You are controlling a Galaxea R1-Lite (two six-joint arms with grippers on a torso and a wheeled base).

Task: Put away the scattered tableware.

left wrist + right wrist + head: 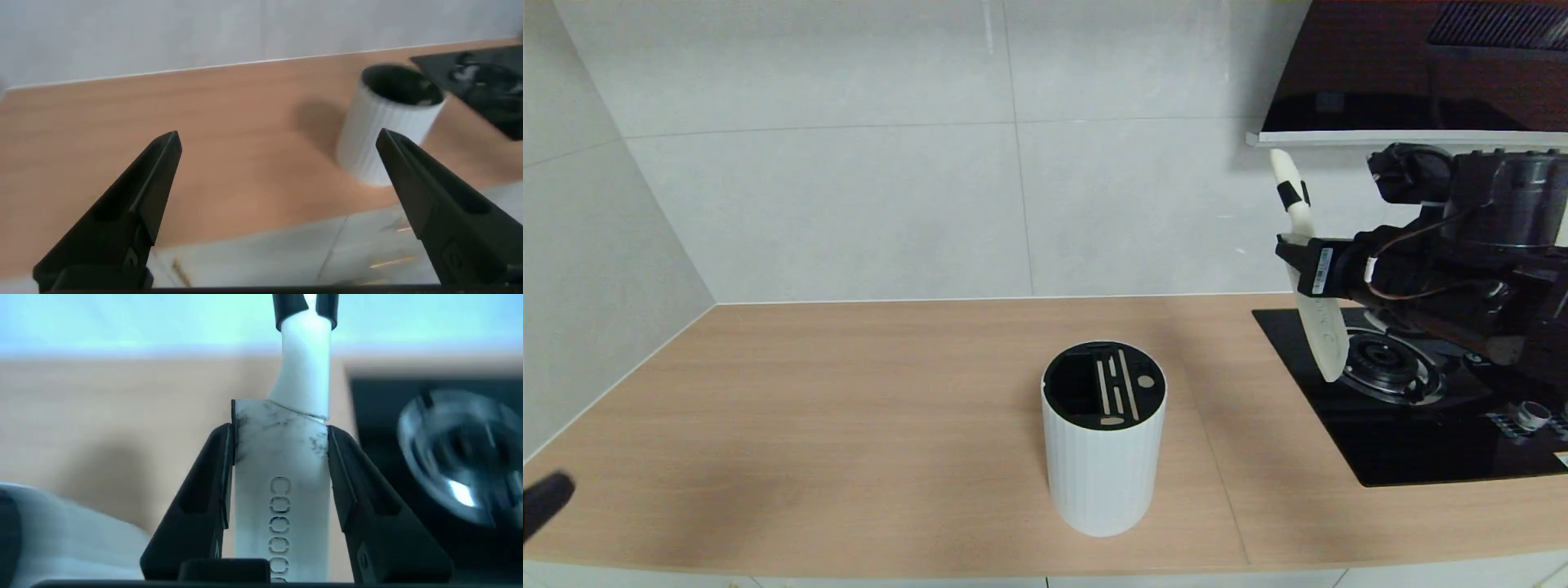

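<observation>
Right hand (1305, 269) was clamped on the white knife (1321, 339), gripping the blade just below the handle, tip down. It hung above the hob (1413, 449) at right. The tip-down hold probably suited dropping the knife into a slot of the white ribbed holder (1104, 465), mid-tabletop (849, 408). Left hand (276, 147) gaped wide, empty, near left.

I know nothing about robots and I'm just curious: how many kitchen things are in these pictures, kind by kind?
knife: 1
holder: 1
stove: 1
Total: 3
</observation>
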